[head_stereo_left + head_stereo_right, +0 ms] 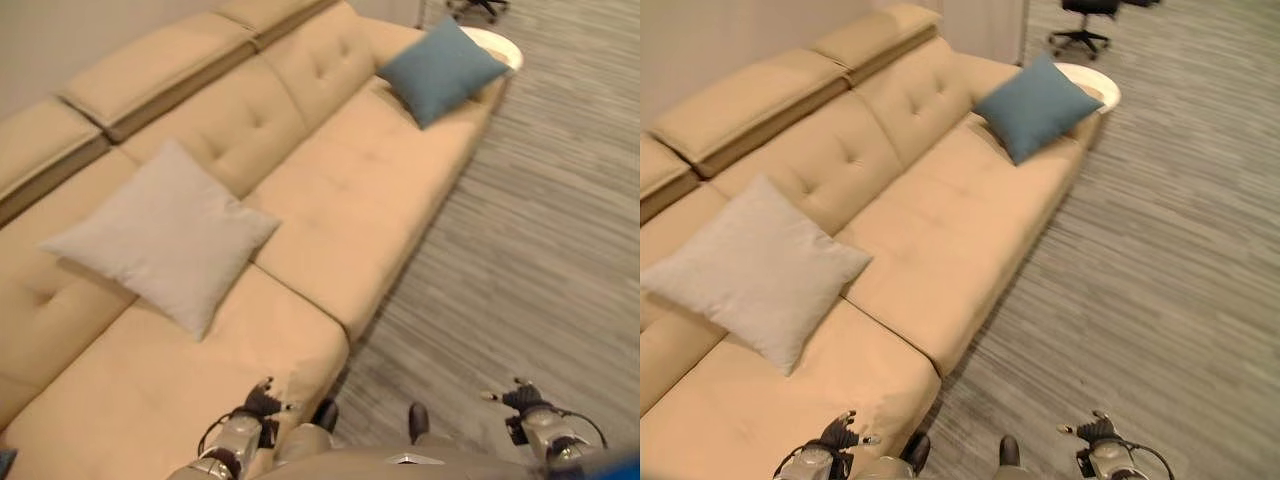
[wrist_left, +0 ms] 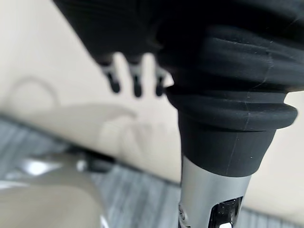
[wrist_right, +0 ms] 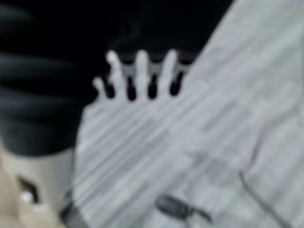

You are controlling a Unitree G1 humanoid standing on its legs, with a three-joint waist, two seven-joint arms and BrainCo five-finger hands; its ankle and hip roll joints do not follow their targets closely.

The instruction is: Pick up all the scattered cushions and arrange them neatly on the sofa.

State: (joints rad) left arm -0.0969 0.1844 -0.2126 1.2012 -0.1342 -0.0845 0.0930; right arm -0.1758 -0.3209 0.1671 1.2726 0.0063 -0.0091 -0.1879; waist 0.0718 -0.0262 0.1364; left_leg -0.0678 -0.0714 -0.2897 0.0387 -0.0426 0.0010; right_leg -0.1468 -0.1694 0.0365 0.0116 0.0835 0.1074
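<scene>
- Nearest, the robot's left hand (image 1: pixel 262 402) hangs low over the front corner of the sofa seat, holding nothing; its wrist view shows the fingers (image 2: pixel 136 81) straight and pointing down, spread a little apart.
- Its right hand (image 1: pixel 522 399) hangs over the grey striped carpet (image 1: pixel 520 260), well clear of the sofa, also empty; in its own wrist view the fingers (image 3: pixel 141 71) are straight and fanned open above the floor.
- Just beyond the left hand, a long tan tufted sofa (image 1: pixel 340 190) runs away diagonally, with padded headrests along its back.
- A pale grey square cushion (image 1: pixel 160 235) sits on the near part of the seat, one corner up against the backrest and one corner pointing toward the front edge.
- Further along, at the far end of the sofa, a blue square cushion (image 1: pixel 440 70) leans against the armrest, standing on one corner.
- Both cushions are on the sofa, well apart from each other; no cushion lies on the visible floor.
- The cushions look soft, light and squashy, not fragile; a hold along an edge or at a corner, pinching fabric and filling, would likely serve best.
- Beyond the sofa's far end stands a small round white table (image 1: pixel 1095 85), and past that a black wheeled office chair (image 1: pixel 1082 35).
</scene>
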